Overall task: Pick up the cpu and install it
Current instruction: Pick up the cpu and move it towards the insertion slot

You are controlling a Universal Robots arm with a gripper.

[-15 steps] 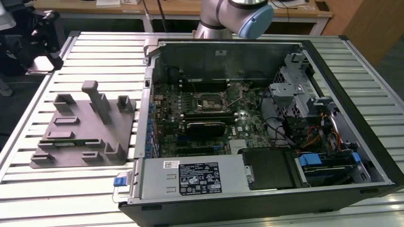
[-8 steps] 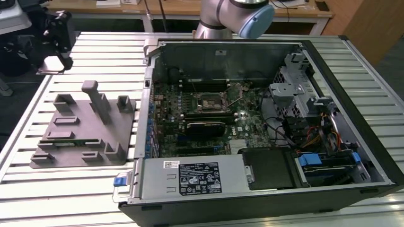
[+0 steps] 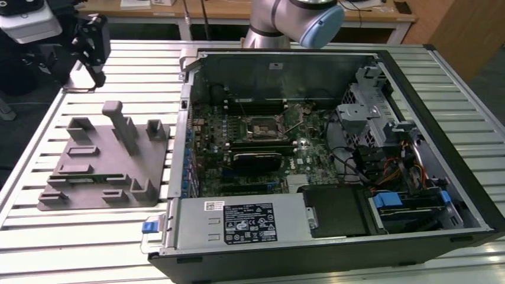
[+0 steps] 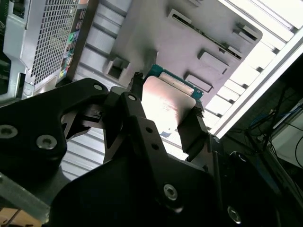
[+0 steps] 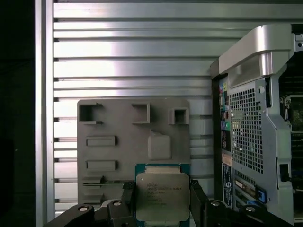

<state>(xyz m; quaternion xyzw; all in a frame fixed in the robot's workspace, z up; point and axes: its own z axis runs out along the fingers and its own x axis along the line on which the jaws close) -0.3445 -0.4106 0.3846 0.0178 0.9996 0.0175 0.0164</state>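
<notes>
The cpu (image 5: 162, 196), a flat square chip with a silver-grey top plate and a green rim, sits clamped between my gripper's (image 5: 162, 202) two black fingers (image 5: 128, 198), so the gripper is shut on it. In the second wrist view the cpu (image 4: 168, 101) shows its shiny plate between the same fingers (image 4: 193, 130). It hangs above the grey fixture tray (image 5: 118, 156), apart from it. In the exterior view my gripper (image 3: 94, 65) is raised at the far left, above the slatted table and beyond the tray (image 3: 103, 160). The motherboard socket (image 3: 259, 127) lies inside the open computer case.
The open computer case (image 3: 410, 77) lies on its side on the exterior view's right, with a power supply (image 3: 240, 222) at its near edge and drive cages (image 3: 371, 118). The tray carries several upright posts (image 3: 122, 127). The slatted metal table (image 3: 47, 236) surrounds both.
</notes>
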